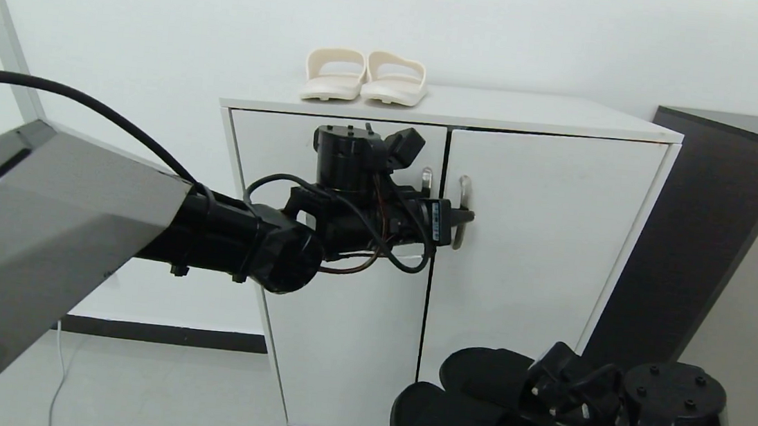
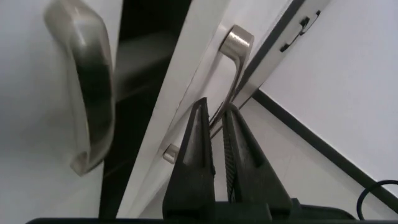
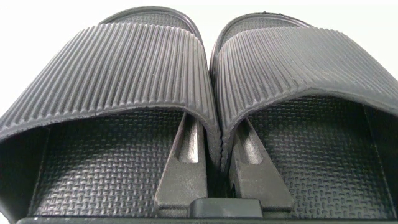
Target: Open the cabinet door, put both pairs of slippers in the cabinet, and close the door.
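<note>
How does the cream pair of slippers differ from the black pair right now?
The cream rubber slide slippers rest flat on top of the white cabinet; the black ribbed rubber slide slippers are low, before its right door. The cream pair is untouched; the black pair is pinched by its inner straps in the jaws of the right gripper. Both are wide-strapped pairs, side by side, outside the cabinet.

A white cabinet (image 1: 534,113) stands on the pale floor (image 1: 147,385) against the wall. On its flat top, above the left door, a pair of cream slippers (image 1: 365,77) lies side by side, touching.
</note>
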